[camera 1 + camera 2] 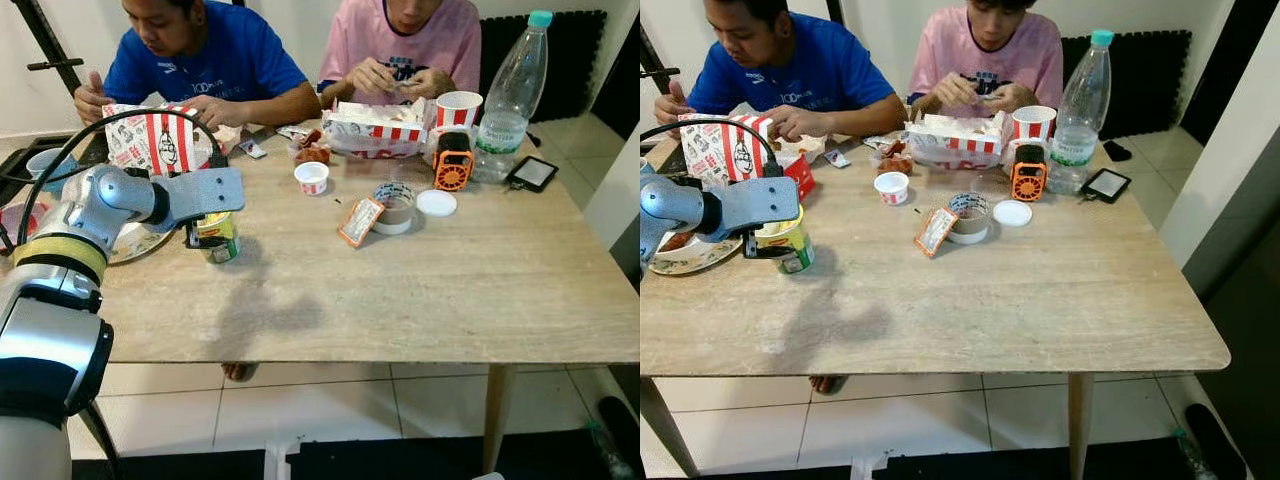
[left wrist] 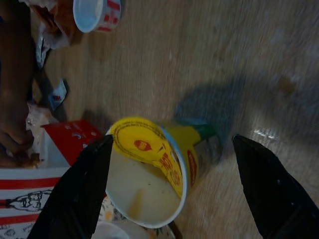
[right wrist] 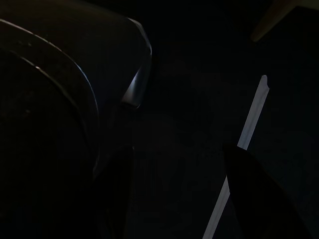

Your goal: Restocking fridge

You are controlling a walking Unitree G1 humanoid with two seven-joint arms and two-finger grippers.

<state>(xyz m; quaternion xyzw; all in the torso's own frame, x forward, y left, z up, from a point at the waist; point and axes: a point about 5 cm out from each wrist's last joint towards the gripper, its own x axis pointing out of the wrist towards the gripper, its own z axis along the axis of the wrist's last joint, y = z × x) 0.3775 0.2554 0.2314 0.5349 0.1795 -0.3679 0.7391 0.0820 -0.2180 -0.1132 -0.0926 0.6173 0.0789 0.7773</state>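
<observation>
My left gripper [image 2: 169, 189] reaches over the wooden table [image 1: 420, 290], its two black fingers [image 2: 82, 194] spread wide on either side of an opened yellow noodle cup [image 2: 149, 174], not clamped on it. The cup stands near the table's left edge, its yellow lid peeled back, just beside a plate [image 1: 685, 255] and a red-and-white striped food box [image 1: 150, 135]. Two people sit at the far side, their hands near fast-food boxes. A tape roll [image 1: 395, 207], a small sauce tub [image 1: 312, 177], an orange gadget [image 1: 453, 163] and a water bottle [image 1: 512, 95] lie further across. My right gripper [image 3: 179, 194] hangs in the dark, fingers apart.
</observation>
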